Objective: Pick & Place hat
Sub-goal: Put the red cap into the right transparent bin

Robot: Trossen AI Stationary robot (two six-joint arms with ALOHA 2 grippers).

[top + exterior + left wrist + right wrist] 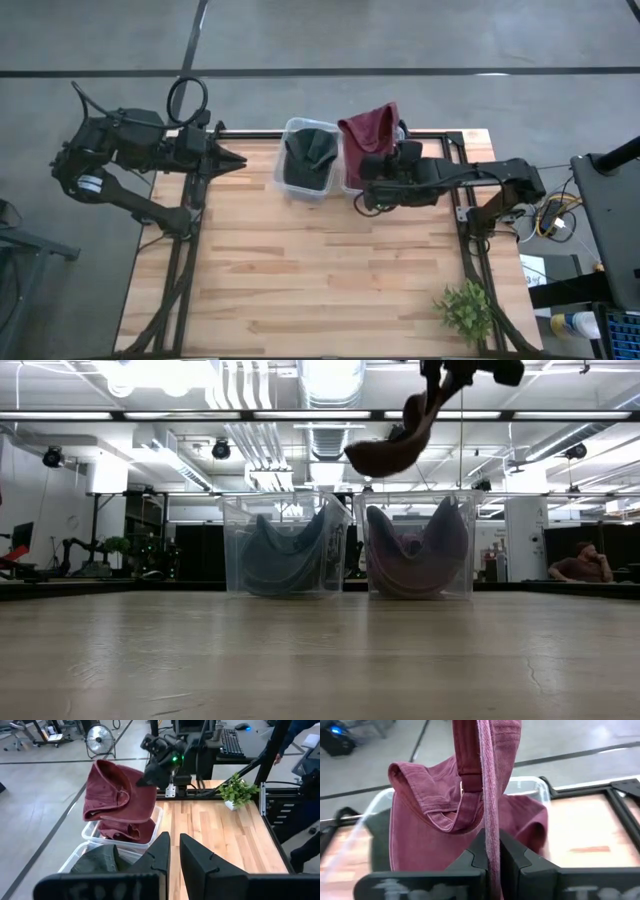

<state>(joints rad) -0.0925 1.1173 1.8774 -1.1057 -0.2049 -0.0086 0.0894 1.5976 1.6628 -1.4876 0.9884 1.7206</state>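
Note:
A maroon hat (pixel 368 128) hangs from my right gripper (pixel 378 158) above the far middle of the table. It also shows in the low view (pixel 395 445) and in the left wrist view (pixel 117 795). Under it stands a clear bin (pixel 418 545) with more maroon hats. Left of that bin stands a second clear bin (pixel 308 158) with dark green hats. My left gripper (pixel 238 160) is shut and empty at the table's far left, left of the bins, and points toward them. My right gripper pinches a thin edge of the maroon hat (pixel 491 820) between its two fingers (pixel 517 857). It comes at the hat from the table's right. The hat is lifted clear and hangs slack in folds over the maroon bin, its back strap (pixel 467 775) showing.
A small potted plant (pixel 465 305) stands at the table's near right corner. The bare wooden top (pixel 320 280) stretches from the bins to the near edge. A person (pixel 580 565) sits in the room far behind the table.

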